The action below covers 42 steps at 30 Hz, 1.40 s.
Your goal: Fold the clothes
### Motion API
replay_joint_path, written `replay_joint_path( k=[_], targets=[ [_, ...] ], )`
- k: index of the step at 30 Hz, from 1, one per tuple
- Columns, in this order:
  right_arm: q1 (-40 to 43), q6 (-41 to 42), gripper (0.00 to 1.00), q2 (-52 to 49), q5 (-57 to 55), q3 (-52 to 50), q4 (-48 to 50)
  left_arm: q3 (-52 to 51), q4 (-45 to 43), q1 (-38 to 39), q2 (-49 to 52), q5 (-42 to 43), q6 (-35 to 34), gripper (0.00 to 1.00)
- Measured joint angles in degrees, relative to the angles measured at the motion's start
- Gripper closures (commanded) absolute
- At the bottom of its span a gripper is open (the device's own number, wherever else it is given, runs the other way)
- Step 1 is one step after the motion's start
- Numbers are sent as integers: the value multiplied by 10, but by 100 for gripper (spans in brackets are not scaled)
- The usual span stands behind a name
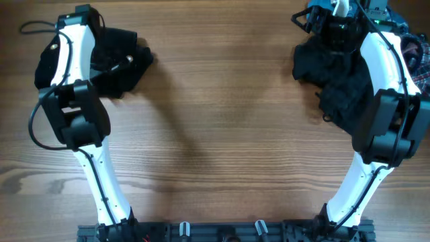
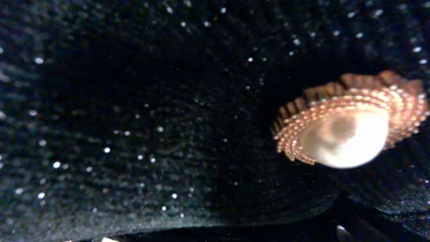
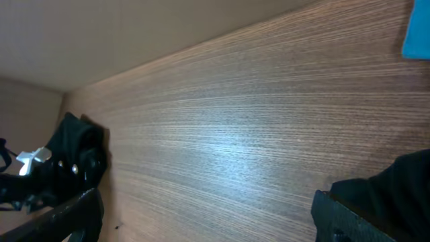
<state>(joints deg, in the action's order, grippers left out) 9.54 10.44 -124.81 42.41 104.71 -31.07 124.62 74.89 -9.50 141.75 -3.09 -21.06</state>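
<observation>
A black garment [image 1: 114, 64] lies bunched at the table's far left, and my left gripper [image 1: 125, 63] is low over it. In the left wrist view its black textured cloth [image 2: 154, 114] fills the frame, with one pale round gold-rimmed button [image 2: 346, 131]. Only two pale tips of the left gripper [image 2: 220, 236] show at the bottom, far apart, so it is open. A second black garment [image 1: 339, 77] is heaped at the far right under my right arm. My right gripper [image 1: 306, 20] [image 3: 208, 222] hangs open over bare wood beside that heap [image 3: 403, 181], holding nothing.
Red-blue plaid cloth [image 1: 420, 60] and teal-blue cloth [image 1: 396, 19] lie at the far right edge behind the right arm. A blue patch [image 3: 416, 30] shows at the top right of the right wrist view. Bare wooden table [image 1: 222, 121] lies between the arms.
</observation>
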Motion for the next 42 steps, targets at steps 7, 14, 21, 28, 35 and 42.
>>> replay_joint_path(
  k=[7, 14, 21, 28, 35, 42],
  targets=[
    [0, 0, 0, 0, 0, 0, 0, -7, -8, 0, -10, 0, 6, 0],
    [0, 0, 0, 0, 0, 0, 0, -15, -16, 2, -46, 2, 13, 0],
    [0, 0, 0, 0, 0, 0, 3, -16, -19, 9, -186, 11, 30, 0],
    [0, 0, 0, 0, -22, 0, 9, -16, -19, 10, -293, 11, 32, 0],
    [0, 48, 0, 0, -135, 0, 21, -16, -19, 10, -302, 16, 32, 0],
    [0, 80, 0, 0, -225, 0, 23, -16, -21, 10, -303, 38, 33, 0]
  ],
)
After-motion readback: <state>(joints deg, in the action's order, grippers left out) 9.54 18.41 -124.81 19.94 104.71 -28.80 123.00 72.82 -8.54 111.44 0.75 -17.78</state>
